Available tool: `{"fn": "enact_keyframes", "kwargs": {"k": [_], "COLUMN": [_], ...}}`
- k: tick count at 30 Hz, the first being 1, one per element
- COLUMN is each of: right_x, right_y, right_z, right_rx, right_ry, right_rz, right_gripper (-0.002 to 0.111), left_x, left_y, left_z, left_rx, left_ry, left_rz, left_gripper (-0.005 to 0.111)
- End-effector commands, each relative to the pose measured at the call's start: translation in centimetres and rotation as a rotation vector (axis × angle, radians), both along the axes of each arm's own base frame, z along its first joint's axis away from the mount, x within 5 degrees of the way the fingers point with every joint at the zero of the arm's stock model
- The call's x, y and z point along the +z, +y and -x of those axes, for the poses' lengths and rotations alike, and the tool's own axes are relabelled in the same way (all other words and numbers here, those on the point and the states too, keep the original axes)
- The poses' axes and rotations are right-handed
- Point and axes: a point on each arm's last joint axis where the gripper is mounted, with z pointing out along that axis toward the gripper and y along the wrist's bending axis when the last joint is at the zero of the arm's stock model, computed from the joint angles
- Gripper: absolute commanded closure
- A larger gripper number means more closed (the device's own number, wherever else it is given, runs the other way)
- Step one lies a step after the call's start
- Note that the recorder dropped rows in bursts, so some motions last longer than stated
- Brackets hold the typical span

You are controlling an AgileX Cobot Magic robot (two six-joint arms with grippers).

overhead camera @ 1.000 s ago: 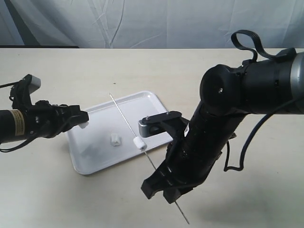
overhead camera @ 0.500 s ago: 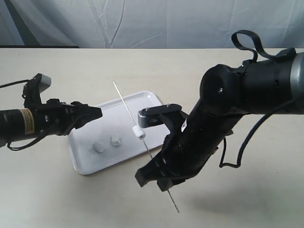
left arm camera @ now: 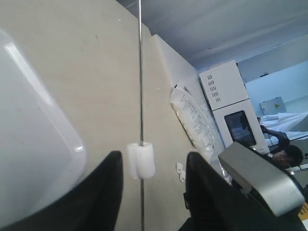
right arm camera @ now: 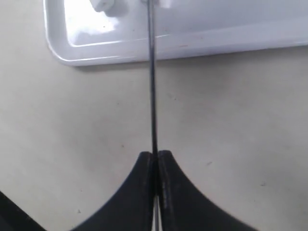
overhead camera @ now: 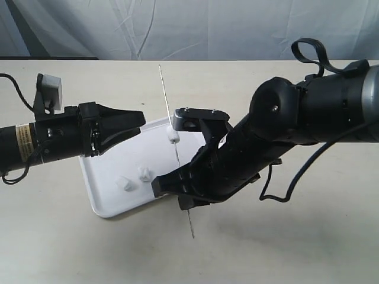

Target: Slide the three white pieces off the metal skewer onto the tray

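Note:
The tray [overhead camera: 112, 204] lies left of centre, with two white pieces [overhead camera: 123, 183] [overhead camera: 143, 173] loose on it. My right gripper [overhead camera: 184, 199] [right arm camera: 156, 156] is shut on the metal skewer [overhead camera: 166, 97] [right arm camera: 152, 72] near its lower end and holds it steeply tilted above the tray. The third white piece [overhead camera: 173, 136] [left arm camera: 141, 160] is still threaded on the skewer [left arm camera: 140, 72]. My left gripper [overhead camera: 141, 121] [left arm camera: 153, 159] is open just left of that piece, which shows between its fingers [left arm camera: 108, 192] without touching them.
The beige table [overhead camera: 308, 248] extends all round the tray. The bulky right arm [overhead camera: 296, 118] with its cable loop hangs over the table's right half. A pale cloth backdrop [overhead camera: 237, 29] closes off the far edge.
The right gripper raised the skewer and swung it more upright. The left gripper let a piece fall onto the tray, then moved right up to the skewer's last piece.

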Motion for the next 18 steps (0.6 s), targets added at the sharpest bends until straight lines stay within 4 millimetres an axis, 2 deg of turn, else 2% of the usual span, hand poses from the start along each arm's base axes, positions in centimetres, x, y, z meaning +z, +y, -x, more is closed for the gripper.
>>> {"fn": "enact_keyframes", "kwargs": {"k": [1,18], "right_x": [0.6,1.34], "right_y": [0.39,1.39], "right_z": [0.04,0.82], "right_rx": [0.02,0.12], "right_ry": [-0.012,0.02], "right_rz": [-0.064,-0.199], "right_gripper": [0.109,0.109], "left_x": [0.36,0.13], "left_y": [-0.24,-0.43], "left_z": [0.21,0.72], "left_rx": [-0.025,-0.082], "left_ry": [0.003,0.024], "left_rz": [0.021,0.002], "left_gripper": [0.066,0.066]}}
